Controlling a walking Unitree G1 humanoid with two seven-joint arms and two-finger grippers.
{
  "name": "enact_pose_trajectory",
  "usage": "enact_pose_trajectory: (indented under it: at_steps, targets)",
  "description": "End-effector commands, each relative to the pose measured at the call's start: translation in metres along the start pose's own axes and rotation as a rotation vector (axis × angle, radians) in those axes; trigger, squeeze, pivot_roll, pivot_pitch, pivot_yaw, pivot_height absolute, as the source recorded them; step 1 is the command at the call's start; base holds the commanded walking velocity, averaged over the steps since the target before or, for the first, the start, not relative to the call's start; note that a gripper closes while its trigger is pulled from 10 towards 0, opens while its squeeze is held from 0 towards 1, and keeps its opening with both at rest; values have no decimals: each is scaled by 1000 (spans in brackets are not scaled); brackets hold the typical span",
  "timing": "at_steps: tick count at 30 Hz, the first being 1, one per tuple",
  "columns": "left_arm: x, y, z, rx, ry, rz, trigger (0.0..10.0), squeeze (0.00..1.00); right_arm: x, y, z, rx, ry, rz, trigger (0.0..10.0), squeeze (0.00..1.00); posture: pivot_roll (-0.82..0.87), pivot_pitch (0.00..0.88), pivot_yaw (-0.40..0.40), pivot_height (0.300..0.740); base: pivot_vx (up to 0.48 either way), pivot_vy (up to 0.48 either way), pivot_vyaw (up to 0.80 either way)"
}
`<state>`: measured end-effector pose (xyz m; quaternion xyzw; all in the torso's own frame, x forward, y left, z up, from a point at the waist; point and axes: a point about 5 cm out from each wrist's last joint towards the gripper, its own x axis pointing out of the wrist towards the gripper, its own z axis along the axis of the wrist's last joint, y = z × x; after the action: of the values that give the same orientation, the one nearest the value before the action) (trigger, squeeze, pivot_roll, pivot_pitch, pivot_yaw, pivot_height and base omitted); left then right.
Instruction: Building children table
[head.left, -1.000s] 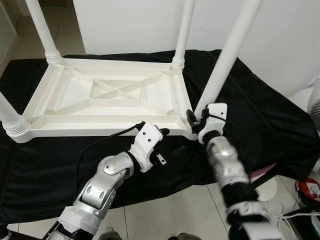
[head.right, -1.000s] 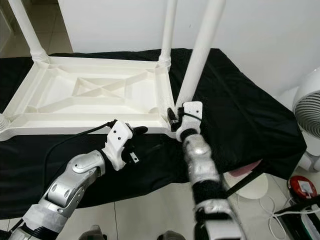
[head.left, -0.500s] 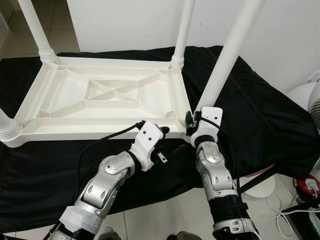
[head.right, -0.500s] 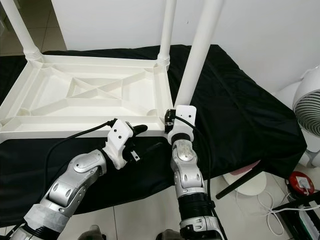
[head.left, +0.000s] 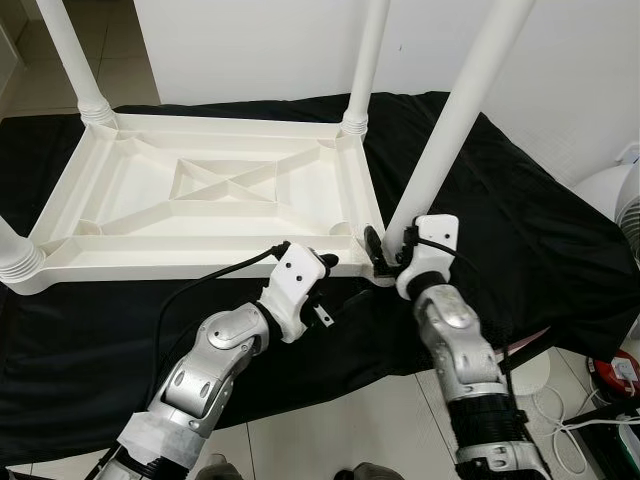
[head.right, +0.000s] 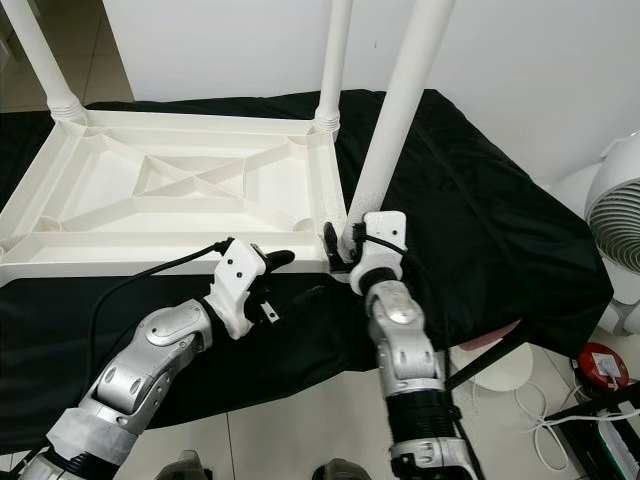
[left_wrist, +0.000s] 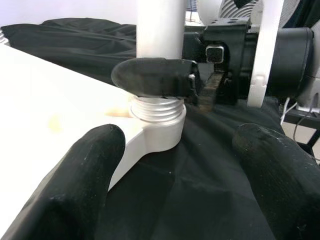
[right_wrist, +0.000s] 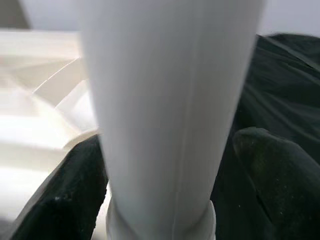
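Standing upright in near corner socket of upturned table (head.left: 200, 190): leg (head.left: 455, 120). Right pincer (head.right: 345, 243) straddles leg base, fingers (right_wrist: 75, 195) open. Left pincer (head.left: 325, 265) wide, empty, just beside corner.

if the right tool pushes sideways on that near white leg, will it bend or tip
Probably stiff: the near leg looks like thick moulded plastic. Its threaded base sits in the table top's corner socket, so it should resist tipping. The smooth round surface may slip between the right tool fingers.
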<state>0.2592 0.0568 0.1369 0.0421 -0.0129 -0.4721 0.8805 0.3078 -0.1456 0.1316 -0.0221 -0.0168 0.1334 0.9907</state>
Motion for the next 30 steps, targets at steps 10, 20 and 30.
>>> enact_pose_trajectory:
  at_steps: [10, 20, 30]
  targets:
    - [2, -1, 1, 9, -5, -42, 10000, 0, 3, -14, -5, -144, 46, 303, 10000, 0, 24, 0, -47, 740, 0, 0, 0]
    - [5, 1, 4, 27, -5, -45, 10000, 0, 24, -9, -2, -201, 74, 477, 7373, 0, 35, 0, -41, 740, 0, 0, 0]
    - [1, 1, 2, 25, 4, -29, 10000, 0, 24, -16, -13, -171, 113, 508, 0, 0, 48, 0, -47, 740, 0, 0, 0]
